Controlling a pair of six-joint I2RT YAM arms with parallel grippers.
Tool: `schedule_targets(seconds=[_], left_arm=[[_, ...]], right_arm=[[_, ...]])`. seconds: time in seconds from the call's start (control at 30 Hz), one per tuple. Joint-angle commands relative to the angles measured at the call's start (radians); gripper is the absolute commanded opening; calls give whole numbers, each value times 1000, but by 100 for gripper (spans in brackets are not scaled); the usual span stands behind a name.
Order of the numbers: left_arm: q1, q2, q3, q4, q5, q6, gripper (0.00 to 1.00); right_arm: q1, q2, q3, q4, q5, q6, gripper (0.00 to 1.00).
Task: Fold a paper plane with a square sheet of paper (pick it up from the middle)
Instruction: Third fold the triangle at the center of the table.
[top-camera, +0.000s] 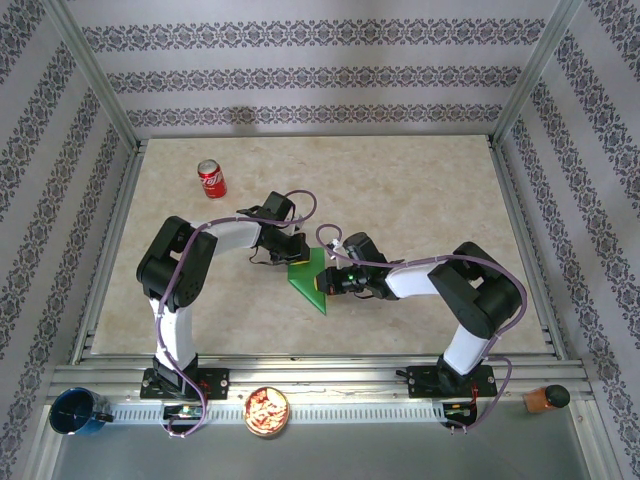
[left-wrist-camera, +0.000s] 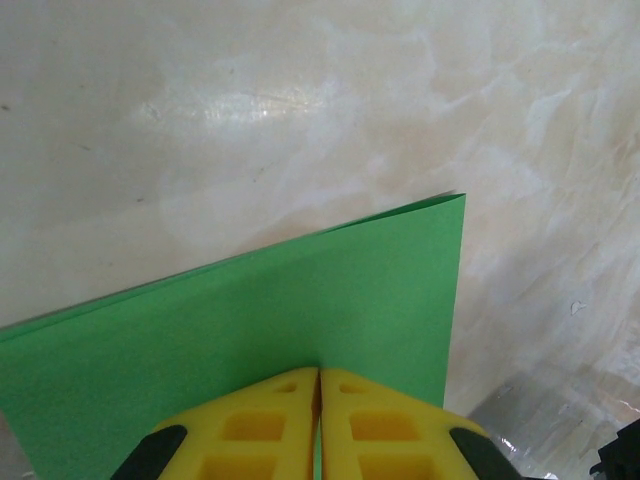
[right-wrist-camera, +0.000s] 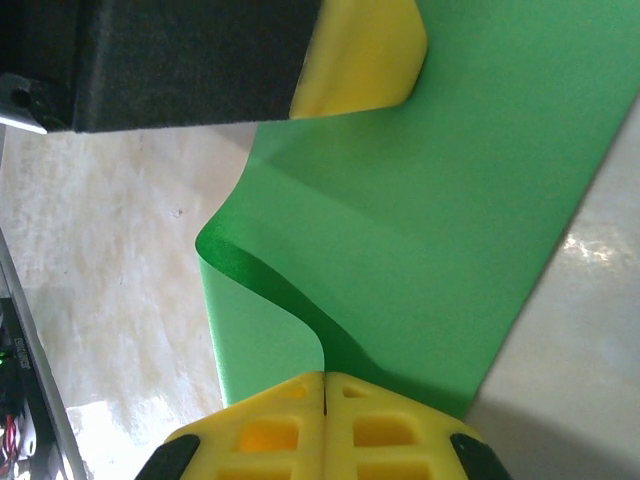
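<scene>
The square sheet of paper (top-camera: 308, 276) is bright green and folded, a pointed wedge on the table between the two arms, its tip toward the near edge. My left gripper (top-camera: 294, 256) is shut on its far edge. In the left wrist view the yellow fingertips (left-wrist-camera: 290, 395) meet with the paper (left-wrist-camera: 300, 300) pinched between them. My right gripper (top-camera: 331, 281) is shut on the right side of the sheet. In the right wrist view one layer of the paper (right-wrist-camera: 420, 200) curls up into my right gripper (right-wrist-camera: 324, 378), and the left gripper's yellow finger (right-wrist-camera: 360, 55) presses on the paper at the top.
A red soda can (top-camera: 211, 178) stands at the far left of the table. Past the near rail sit a blue cup (top-camera: 75, 412), a bowl of snacks (top-camera: 267, 410) and a brown bottle (top-camera: 545, 398). Metal frame posts and patterned walls enclose the table.
</scene>
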Motion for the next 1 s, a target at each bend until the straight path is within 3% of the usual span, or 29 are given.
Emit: schedule_targets(seconds=[0.0,0.97], left_arm=[[-11,-2,-37,-61,-56,-6,10],[-10,-25,-59,-20,-67,-43,10]], right_arm=[[-7,12,15,-1,13,-23,0],[-7,15,-13,11,5,-23,0]])
